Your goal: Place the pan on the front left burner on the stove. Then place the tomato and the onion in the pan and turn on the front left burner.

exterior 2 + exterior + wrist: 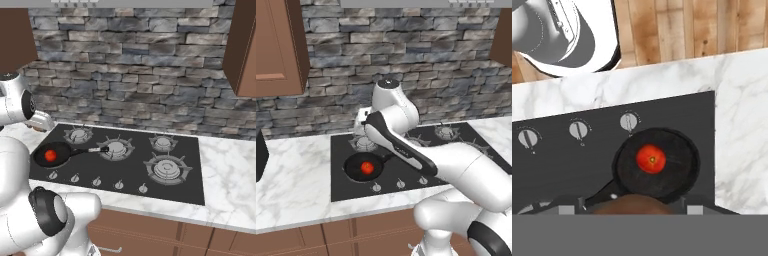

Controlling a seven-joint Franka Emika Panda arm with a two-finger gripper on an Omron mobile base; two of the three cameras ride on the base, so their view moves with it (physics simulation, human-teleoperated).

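With the tomato (pixel 651 159) already in the pan (pixel 677 175), the gripper (pixel 629 210) holds the onion (pixel 631 205), pan lying just beyond.

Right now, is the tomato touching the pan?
Touching. In the hand view the tomato sits on the pan floor near its middle, with black surface all around it; the left base view shows the same.

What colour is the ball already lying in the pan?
Glossy red: the tomato in the black pan, clearest in the hand view.
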